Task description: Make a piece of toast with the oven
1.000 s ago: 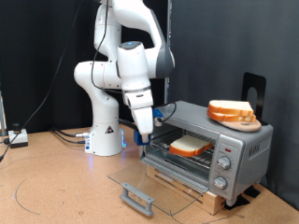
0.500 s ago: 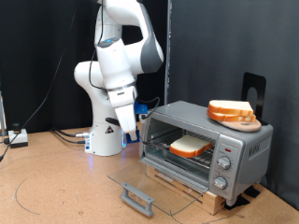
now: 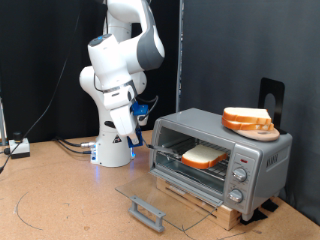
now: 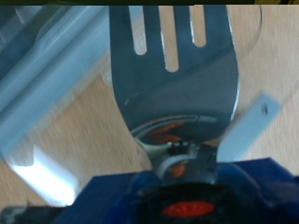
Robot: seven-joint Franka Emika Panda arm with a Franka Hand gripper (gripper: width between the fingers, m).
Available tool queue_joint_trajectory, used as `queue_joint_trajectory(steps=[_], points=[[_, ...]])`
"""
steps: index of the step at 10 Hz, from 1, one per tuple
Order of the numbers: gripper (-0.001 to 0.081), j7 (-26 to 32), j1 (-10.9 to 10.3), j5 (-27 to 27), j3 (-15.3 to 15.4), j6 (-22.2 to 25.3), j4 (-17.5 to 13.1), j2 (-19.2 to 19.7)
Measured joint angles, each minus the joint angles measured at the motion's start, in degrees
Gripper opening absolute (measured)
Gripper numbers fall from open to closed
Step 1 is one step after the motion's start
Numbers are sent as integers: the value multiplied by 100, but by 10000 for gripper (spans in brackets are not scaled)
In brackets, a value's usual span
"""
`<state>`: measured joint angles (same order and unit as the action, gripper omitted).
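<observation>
The silver-grey oven [image 3: 225, 160] stands at the exterior view's right with its glass door [image 3: 150, 192] folded down flat. A single piece of toast [image 3: 204, 155] lies on the wire rack inside. My gripper [image 3: 140, 122] hangs to the left of the oven mouth, clear of it, shut on a slotted metal spatula [image 3: 152, 145] that slants down toward the oven. In the wrist view the bare spatula blade [image 4: 173, 75] fills the frame above the tan table, with nothing lying on it.
A stack of similar slices [image 3: 247, 120] sits on a board on the oven's roof, and a black stand [image 3: 272, 98] rises behind it. The door's light grey bar handle [image 3: 147, 212] juts toward the table's front. The robot base [image 3: 113, 145] and cables [image 3: 70, 146] lie at the left.
The arm has swung back to the left, away from the oven mouth, carrying the spatula with it. The toast stays on the rack.
</observation>
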<state>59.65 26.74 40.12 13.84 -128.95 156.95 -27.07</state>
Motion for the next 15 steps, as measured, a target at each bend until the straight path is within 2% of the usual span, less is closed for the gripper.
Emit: queue_joint_trajectory(steps=[2,4,7,9,10,12,15], points=[[464,269,-31,451,-399,875,-234,-257],[464,327,-33,665,-620,1473,-395,-538],[464,259,-33,707,-701,1881,-475,-1042],[464,316,-67,877,-709,2013,-467,-1019],[464,444,-197,1171,-725,2334,-472,-1037],[464,763,-496,1375,-724,2959,-466,-1136],[464,910,-844,1379,-540,3318,-275,-1460]])
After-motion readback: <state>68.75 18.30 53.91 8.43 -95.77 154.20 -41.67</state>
